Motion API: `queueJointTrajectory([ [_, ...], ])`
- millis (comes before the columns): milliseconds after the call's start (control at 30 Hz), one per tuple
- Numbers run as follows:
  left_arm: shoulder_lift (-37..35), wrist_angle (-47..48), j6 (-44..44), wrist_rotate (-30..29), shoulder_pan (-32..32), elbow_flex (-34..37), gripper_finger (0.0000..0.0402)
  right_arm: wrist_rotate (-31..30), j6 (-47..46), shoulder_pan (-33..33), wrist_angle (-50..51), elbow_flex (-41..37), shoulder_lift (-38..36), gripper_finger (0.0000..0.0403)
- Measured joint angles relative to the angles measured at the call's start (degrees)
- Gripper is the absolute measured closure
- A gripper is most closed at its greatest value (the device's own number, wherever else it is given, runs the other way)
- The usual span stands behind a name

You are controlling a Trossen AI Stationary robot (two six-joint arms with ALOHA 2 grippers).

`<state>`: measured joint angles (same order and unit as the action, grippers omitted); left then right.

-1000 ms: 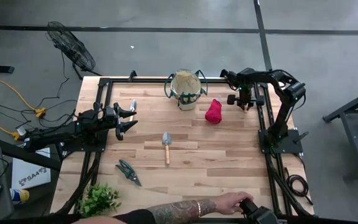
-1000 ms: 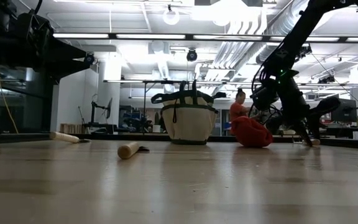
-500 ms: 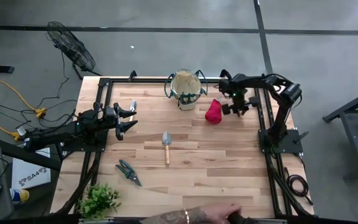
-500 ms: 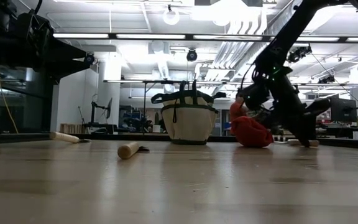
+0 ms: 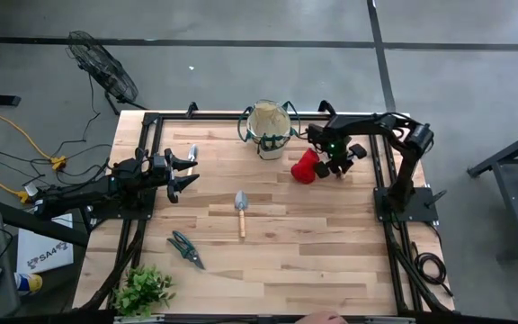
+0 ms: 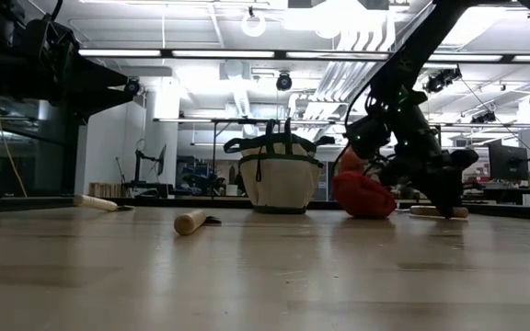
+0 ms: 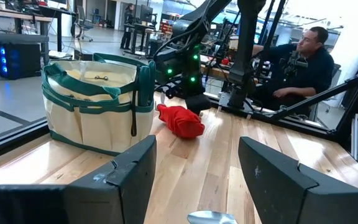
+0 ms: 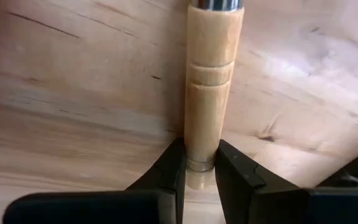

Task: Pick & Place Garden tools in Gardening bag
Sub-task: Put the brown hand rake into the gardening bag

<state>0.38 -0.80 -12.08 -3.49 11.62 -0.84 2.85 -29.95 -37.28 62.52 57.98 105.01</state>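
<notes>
Bench (image 5: 313,243): gardening bag (image 5: 269,129) at far edge, soft-sided, open-mouthed. Red cloth bundle (image 5: 305,166) beside it, limp. Right pincer (image 8: 197,163) clamps a wooden tool handle (image 8: 208,74) at its butt end: stiff, light, likely to pivot. Left pincer (image 7: 194,168) wide, empty, waiting.

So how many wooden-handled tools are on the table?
3. The trowel lies mid-table; a second tool by the left gripper; the right gripper's fingers grip a third handle near the red bundle. The bag may hide more.
</notes>
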Motion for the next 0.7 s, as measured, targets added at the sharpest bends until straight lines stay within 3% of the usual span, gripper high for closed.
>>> queueJointTrajectory([
  [467, 0.0, 0.0, 0.0, 0.0, 0.0, 0.0, 0.0178, -4.1, 1.2, -2.1, -0.6, 0.1, -16.5, 0.0349],
  [700, 0.0, 0.0, 0.0, 0.0, 0.0, 0.0, 0.0178, -4.1, 2.2, -1.7, -5.5, 0.1, -24.2, 0.0349],
])
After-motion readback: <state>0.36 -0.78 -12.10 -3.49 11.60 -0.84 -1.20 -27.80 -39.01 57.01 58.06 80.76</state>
